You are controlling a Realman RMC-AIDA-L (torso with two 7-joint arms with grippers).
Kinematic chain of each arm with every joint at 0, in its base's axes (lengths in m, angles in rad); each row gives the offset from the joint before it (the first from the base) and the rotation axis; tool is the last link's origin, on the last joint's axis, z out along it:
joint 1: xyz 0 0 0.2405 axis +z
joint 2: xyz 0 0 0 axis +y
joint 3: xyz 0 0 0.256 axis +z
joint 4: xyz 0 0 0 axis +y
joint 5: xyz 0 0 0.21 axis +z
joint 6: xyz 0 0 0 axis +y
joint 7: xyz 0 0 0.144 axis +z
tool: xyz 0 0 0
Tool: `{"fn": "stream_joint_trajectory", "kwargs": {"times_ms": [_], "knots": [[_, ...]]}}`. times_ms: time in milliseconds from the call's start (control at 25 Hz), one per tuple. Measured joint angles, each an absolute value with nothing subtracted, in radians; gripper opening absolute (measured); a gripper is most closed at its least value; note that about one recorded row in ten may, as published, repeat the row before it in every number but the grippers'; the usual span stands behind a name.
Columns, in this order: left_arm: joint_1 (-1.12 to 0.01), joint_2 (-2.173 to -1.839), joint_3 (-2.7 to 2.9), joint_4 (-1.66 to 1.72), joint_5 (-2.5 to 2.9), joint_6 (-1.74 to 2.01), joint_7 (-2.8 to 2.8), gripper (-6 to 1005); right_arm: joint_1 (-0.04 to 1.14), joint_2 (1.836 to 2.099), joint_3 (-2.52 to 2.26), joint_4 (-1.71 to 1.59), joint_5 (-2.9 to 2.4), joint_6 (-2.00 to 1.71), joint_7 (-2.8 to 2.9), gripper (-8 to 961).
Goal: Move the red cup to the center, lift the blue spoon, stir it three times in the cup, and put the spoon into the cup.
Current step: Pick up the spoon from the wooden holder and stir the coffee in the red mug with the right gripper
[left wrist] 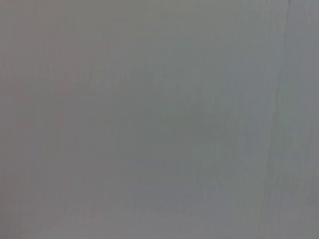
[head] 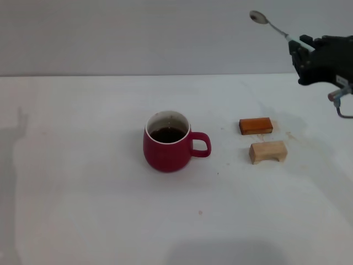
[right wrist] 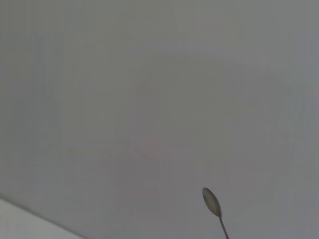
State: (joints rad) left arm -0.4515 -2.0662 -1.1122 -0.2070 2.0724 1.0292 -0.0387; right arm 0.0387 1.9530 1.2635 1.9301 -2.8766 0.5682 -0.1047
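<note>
On white table point(head: 83, 193), well in front of grey wall point(head: 138, 33): red cup point(head: 168, 148).

Right gripper point(head: 302, 47) up high w/ blue spoon point(head: 268, 23) sticking out twd upper left. Below it: orange-brown block point(head: 256, 126) & pale wooden block point(head: 268, 151) on surface point(head: 83, 193), near each other. Red cup point(head: 169, 144) further left of gripper, handle facing blocks; bare gap between.

An orange-brown block point(head: 256, 126) lies just behind a pale wooden block point(head: 268, 152).
</note>
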Motion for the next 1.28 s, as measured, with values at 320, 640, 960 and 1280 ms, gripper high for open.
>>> {"fn": "stream_joint_trajectory", "kwargs": {"times_ms": [320, 640, 960, 1280], "knots": [[-0.459, -2.066, -1.116, -0.207, 2.072, 1.029, -0.039, 861, 0.167, 2.067, 1.479, 1.936, -2.628, 0.837, -0.393, 136], [-0.46, -2.065, -1.127, -0.207, 2.071, 1.029, -0.04, 861, 0.36, 2.068, 1.593, 1.922, -2.564, 1.125, -0.406, 136], [-0.463, -2.065, -1.138, -0.207, 2.071, 1.029, -0.04, 861, 0.495, 2.065, 1.729, 1.854, -2.412, 1.354, -0.445, 136], [-0.463, -2.066, -1.139, -0.207, 2.071, 1.029, -0.04, 861, 0.635, 2.058, 1.851, 1.728, -2.368, 1.534, -0.472, 135]]}}
